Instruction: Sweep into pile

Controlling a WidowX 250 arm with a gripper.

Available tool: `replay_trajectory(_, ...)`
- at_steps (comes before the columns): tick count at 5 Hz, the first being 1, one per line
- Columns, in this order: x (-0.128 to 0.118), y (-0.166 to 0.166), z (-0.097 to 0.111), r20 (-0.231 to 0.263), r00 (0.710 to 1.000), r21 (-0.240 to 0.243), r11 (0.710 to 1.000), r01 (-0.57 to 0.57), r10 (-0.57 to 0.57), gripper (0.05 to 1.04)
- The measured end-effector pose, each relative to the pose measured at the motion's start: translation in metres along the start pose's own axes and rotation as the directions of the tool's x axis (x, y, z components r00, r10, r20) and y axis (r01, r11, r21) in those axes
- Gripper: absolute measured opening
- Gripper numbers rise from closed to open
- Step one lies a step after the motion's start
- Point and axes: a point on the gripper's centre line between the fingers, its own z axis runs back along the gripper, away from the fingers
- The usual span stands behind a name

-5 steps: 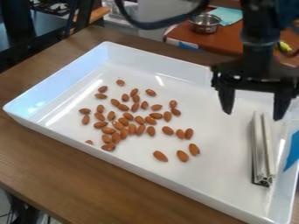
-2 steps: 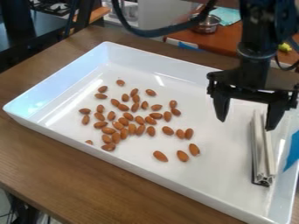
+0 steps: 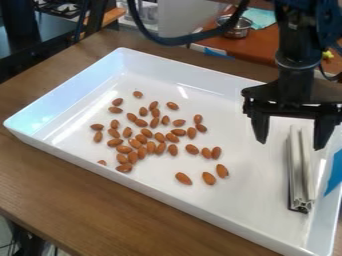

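The black gripper [image 3: 290, 145] hangs over the right part of the tray, its two fingers wide apart. Below it, a silver metal bar [image 3: 300, 170] with a dark lower edge lies lengthwise near the tray's right wall; the fingertips stand either side of its upper end in the view, with gaps. Nothing is held. Brown almonds [image 3: 159, 137] are scattered over the left and middle of the white tray [image 3: 180, 204], loosely clustered, with several strays, such as an almond [image 3: 184, 178] towards the front.
Raised walls surround the tray on a brown wooden table [image 3: 87, 200]. Blue tape [image 3: 334, 172] shows at the right edge. Behind are a metal bowl [image 3: 235, 27] and a teal cloth [image 3: 259, 16] on another table. A dark cable [image 3: 194, 36] loops across the top.
Since the first frame, the gripper has come lower in the view, first shifting left and then slightly back right. The almonds and metal bar have stayed put.
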Motion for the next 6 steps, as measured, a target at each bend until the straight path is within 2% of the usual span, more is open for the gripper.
replay_trajectory(2,-0.009,-0.001,-0.021,-0.041,0.999,0.035,0.999,-0.023,0.024,0.999)
replay_trajectory(3,-0.010,-0.002,-0.026,-0.035,0.999,0.046,0.999,-0.021,0.023,0.999)
replay_trajectory(4,-0.010,0.000,-0.032,-0.036,0.999,0.060,0.998,-0.031,0.033,0.950)
replay_trajectory(6,-0.013,-0.004,-0.041,-0.009,1.000,0.064,0.998,-0.012,0.013,0.394)
